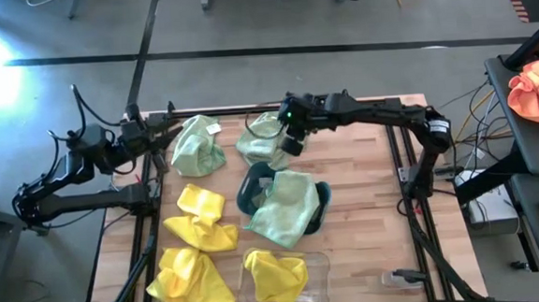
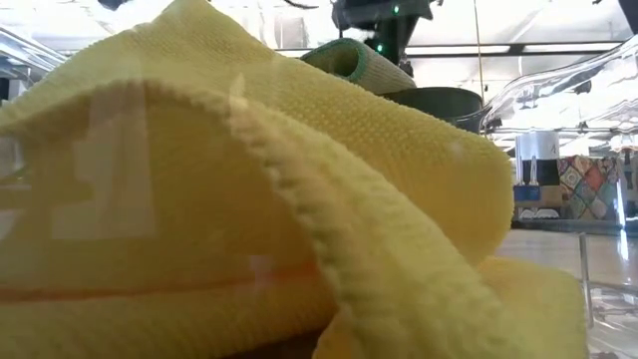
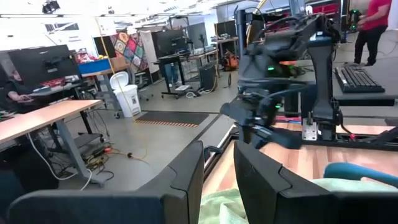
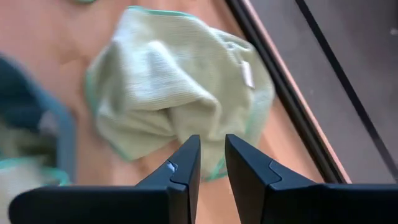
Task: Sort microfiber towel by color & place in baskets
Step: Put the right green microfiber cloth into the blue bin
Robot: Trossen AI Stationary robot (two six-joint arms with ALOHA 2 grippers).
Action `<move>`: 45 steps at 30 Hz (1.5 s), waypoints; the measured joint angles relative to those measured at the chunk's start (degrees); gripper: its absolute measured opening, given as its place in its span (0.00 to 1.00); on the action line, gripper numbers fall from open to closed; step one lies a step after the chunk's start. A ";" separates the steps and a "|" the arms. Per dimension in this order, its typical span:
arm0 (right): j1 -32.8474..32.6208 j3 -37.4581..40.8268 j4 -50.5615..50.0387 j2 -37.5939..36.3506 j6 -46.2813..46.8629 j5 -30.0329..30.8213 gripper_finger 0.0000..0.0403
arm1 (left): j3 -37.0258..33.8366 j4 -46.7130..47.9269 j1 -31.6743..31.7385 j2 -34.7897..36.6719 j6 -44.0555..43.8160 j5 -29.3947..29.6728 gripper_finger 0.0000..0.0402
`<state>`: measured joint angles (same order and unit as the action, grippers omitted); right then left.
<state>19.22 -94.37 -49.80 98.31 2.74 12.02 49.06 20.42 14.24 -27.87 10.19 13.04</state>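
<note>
The pale green towels lie at the far half of the table (image 1: 364, 169): one (image 1: 197, 148) at the far left, just beside the left gripper (image 1: 156, 139), and one (image 1: 261, 140) at the far centre under the right gripper (image 1: 292, 140). A third green towel (image 1: 287, 206) drapes over the dark teal basket (image 1: 321, 196), covering most of it; you see only parts of the rim. The clear basket (image 1: 319, 265) at the near edge holds one yellow towel (image 1: 275, 277). Two more yellow towels, one (image 1: 198, 216) mid-left and one (image 1: 191, 282) near-left, rest on the bare wood outside both baskets.

In the right wrist view, the right gripper (image 4: 211, 158) hangs over the green towel (image 4: 174, 93) with its fingers set a narrow gap apart and nothing between them. That towel carries a small white tag (image 4: 247, 74); you cannot read any writing on it. The left gripper (image 3: 217, 180) likewise shows a narrow gap and holds nothing.

An orange-pink cloth (image 1: 538, 92) lies off the table to the right.
</note>
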 joint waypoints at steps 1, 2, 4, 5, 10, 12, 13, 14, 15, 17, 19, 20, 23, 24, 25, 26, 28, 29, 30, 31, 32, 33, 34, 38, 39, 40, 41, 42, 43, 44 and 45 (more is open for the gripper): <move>0.91 0.14 0.29 0.11 0.23 -0.21 0.17 | 0.00 -0.02 0.00 -0.20 0.11 0.00 0.19; 1.67 0.51 1.05 0.32 0.30 -0.58 0.17 | 0.00 -0.02 0.02 -0.38 0.32 0.00 0.19; 2.90 1.44 4.02 0.64 0.68 -2.38 0.18 | 0.00 0.09 0.02 -0.62 1.19 0.09 0.19; 3.34 1.95 5.71 0.82 1.01 -3.94 0.18 | 0.00 0.14 0.02 -0.70 1.65 0.11 0.19; 3.80 4.32 14.60 2.10 0.04 -9.16 0.20 | 0.00 0.74 0.24 -0.27 2.90 0.15 0.19; 3.78 5.29 16.12 2.59 -1.15 -9.23 0.20 | 0.00 1.68 0.24 0.23 3.06 0.15 0.19; 3.80 5.68 16.44 2.74 -1.56 -9.49 0.20 | 0.00 2.12 0.24 0.60 3.08 0.15 0.19; 3.80 6.19 16.44 2.86 -2.06 -9.49 0.20 | 0.00 2.97 0.28 1.04 3.08 0.15 0.19; 3.82 6.75 16.19 2.98 -2.55 -9.69 0.19 | -0.01 3.87 0.28 1.37 3.08 0.17 0.19; 3.89 7.84 16.22 3.07 -3.13 -11.13 0.19 | -0.02 4.88 0.28 2.21 3.08 0.52 0.19; 3.87 8.58 16.31 3.09 -3.44 -13.56 0.18 | -0.02 5.72 0.28 2.95 3.08 0.77 0.19; 3.83 8.88 16.87 3.09 -3.44 -15.05 0.17 | -0.02 6.30 0.28 3.37 3.08 0.96 0.19; 3.80 9.81 19.24 3.07 -3.38 -18.27 0.17 | -0.85 7.06 0.28 4.71 2.83 1.46 0.19; 3.80 10.03 19.41 3.07 -3.38 -18.48 0.17 | -1.47 7.18 0.28 5.30 2.60 1.46 0.19; 3.80 10.16 19.41 3.07 -3.41 -18.48 0.17 | -2.23 7.12 0.28 5.87 2.25 1.46 0.19; 3.80 10.30 19.47 3.07 -3.41 -18.48 0.17 | -3.24 6.92 0.28 6.63 1.56 1.46 0.19; 3.82 10.46 19.56 3.07 -3.42 -18.48 0.17 | -5.86 7.10 0.28 8.43 -0.48 1.44 0.19; 3.83 10.53 19.57 3.07 -3.72 -18.48 0.17 | -7.17 7.01 0.28 9.32 -1.54 1.44 0.19; 3.83 10.54 19.57 3.07 -4.17 -18.53 0.18 | -8.61 6.43 0.28 10.29 -2.61 1.44 0.19; 3.83 10.54 19.66 3.07 -5.08 -19.14 0.18 | -10.13 5.63 0.28 11.37 -3.44 1.18 0.19; 3.83 10.54 19.72 3.05 -5.99 -20.66 0.18 | -11.53 4.62 0.28 12.38 -3.95 0.35 0.19; 3.83 10.54 19.83 2.99 -7.06 -22.48 0.18 | -12.91 2.96 0.28 13.43 -4.27 -0.53 0.19; 3.83 10.54 20.04 2.96 -7.92 -23.55 0.19 | -14.19 1.34 0.28 14.48 -4.47 -1.17 0.19; 3.95 10.82 20.16 2.92 -12.01 -24.21 0.18 | -18.33 -3.91 0.28 18.34 -5.23 -2.42 0.19; 4.07 10.92 20.17 2.92 -12.56 -23.68 0.18 | -19.08 -4.78 0.28 19.12 -5.37 -2.90 0.19; 4.09 10.93 20.15 2.92 -12.15 -22.37 0.17 | -19.76 -5.86 0.28 19.87 -5.61 -3.11 0.19; 4.13 10.94 20.14 2.94 -11.28 -20.10 0.17 | -20.38 -6.46 0.28 20.59 -6.13 -3.15 0.19; 4.11 11.05 20.17 2.94 -10.77 -16.90 0.17 | -20.93 -6.69 0.28 21.27 -6.63 -3.16 0.19; 4.09 11.13 20.11 2.94 -10.18 -13.39 0.17 | -21.46 -6.97 0.28 21.89 -6.84 -3.13 0.19; 4.09 11.17 20.05 2.94 -10.20 -10.30 0.17 | -21.90 -7.16 0.28 22.40 -6.94 -3.13 0.19; 4.09 11.19 19.92 2.94 -10.28 -7.78 0.17 | -22.26 -7.18 0.28 22.83 -7.31 -3.15 0.19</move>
<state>23.31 -83.18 -29.89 101.25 -7.54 4.24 26.80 13.24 14.52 -5.04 2.89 9.89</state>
